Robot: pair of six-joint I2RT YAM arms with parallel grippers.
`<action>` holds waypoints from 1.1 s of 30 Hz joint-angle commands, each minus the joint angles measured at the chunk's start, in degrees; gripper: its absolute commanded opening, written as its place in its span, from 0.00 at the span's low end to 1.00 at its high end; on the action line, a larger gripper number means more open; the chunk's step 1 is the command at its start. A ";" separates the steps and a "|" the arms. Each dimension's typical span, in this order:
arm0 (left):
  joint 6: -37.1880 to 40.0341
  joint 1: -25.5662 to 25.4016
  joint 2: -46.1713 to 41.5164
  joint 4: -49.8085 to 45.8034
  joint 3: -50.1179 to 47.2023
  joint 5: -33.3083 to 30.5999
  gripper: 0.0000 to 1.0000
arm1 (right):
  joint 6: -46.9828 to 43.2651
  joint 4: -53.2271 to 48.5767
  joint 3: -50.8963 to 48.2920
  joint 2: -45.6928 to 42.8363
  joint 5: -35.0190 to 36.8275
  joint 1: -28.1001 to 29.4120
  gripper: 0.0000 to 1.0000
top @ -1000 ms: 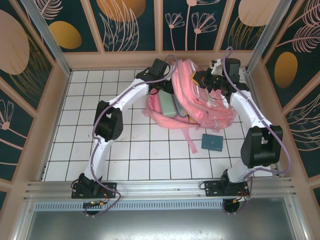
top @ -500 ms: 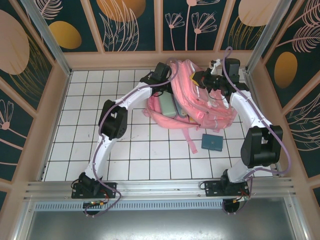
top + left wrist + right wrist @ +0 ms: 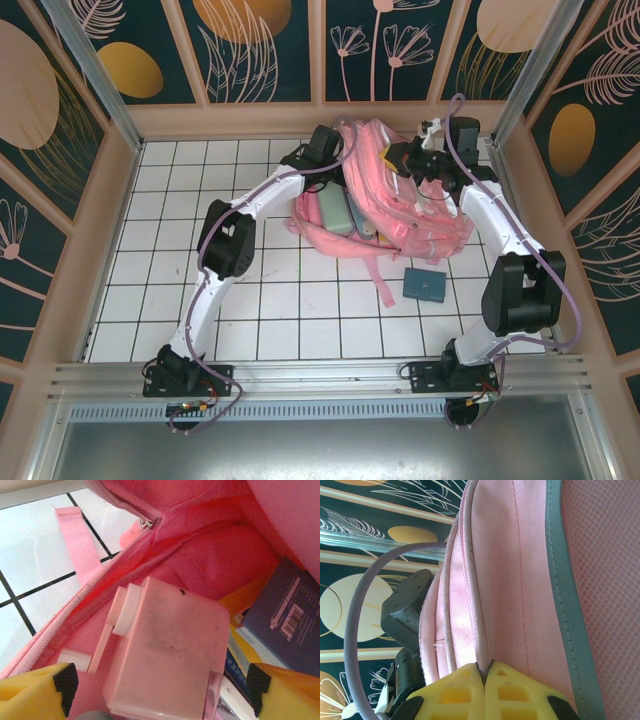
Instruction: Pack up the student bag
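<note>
At the far middle of the white tiled tabletop: large soft pink fabric backpack, main compartment gaping. Left tool spread wide inside the opening, yellow fingertips flanking a pale pink rectangular plastic box. Just right of the box, dark blue book with a barcode. Right tool pressed together, pinching the backpack's upper fabric edge. Near right of the backpack, flat teal case on the tiles.
</note>
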 commanded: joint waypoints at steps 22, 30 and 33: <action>-10.57 2.47 -37.61 3.54 -47.02 -15.70 0.99 | -9.89 -6.67 -1.95 -4.60 11.39 -0.23 0.43; -17.29 2.41 -46.06 4.73 -53.36 -14.71 0.99 | -10.95 -12.45 -11.39 -14.86 23.93 -0.60 0.56; -19.51 2.44 -49.47 8.71 -56.39 -11.35 0.99 | -10.08 -14.70 -17.16 -20.85 28.90 -1.19 0.60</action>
